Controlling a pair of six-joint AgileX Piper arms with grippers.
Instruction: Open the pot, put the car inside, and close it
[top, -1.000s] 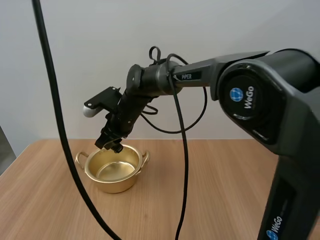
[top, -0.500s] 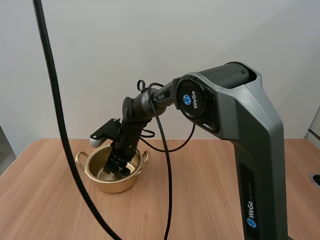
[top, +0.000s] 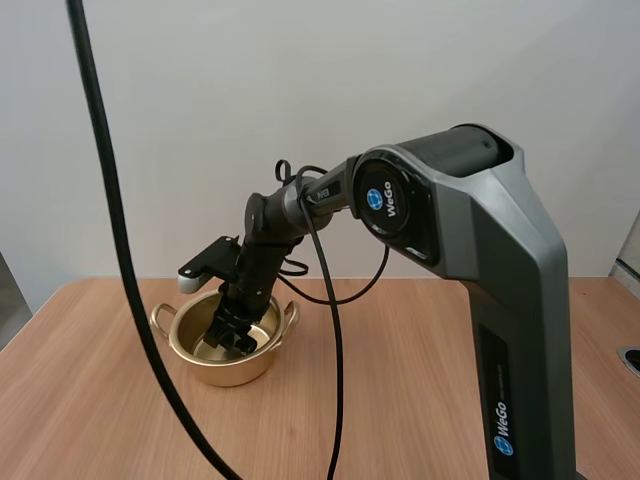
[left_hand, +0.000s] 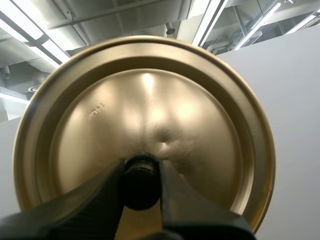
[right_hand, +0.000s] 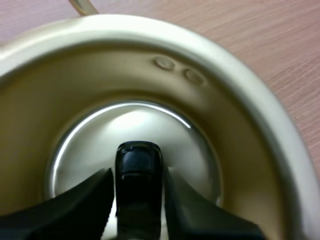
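A gold pot stands open on the wooden table, left of centre. My right gripper reaches down inside it. In the right wrist view a small black car sits between the opening fingers of my right gripper, just above the shiny bottom of the pot. In the left wrist view my left gripper is shut on the black knob of the gold lid, which is held up in the air away from the pot.
The wooden table spreads out bare to the right of the pot and in front of it. My right arm's tall grey base rises at the right.
My right gripper has come down from over the pot's rim into the pot with the car. Over the last half second it has hardly moved.
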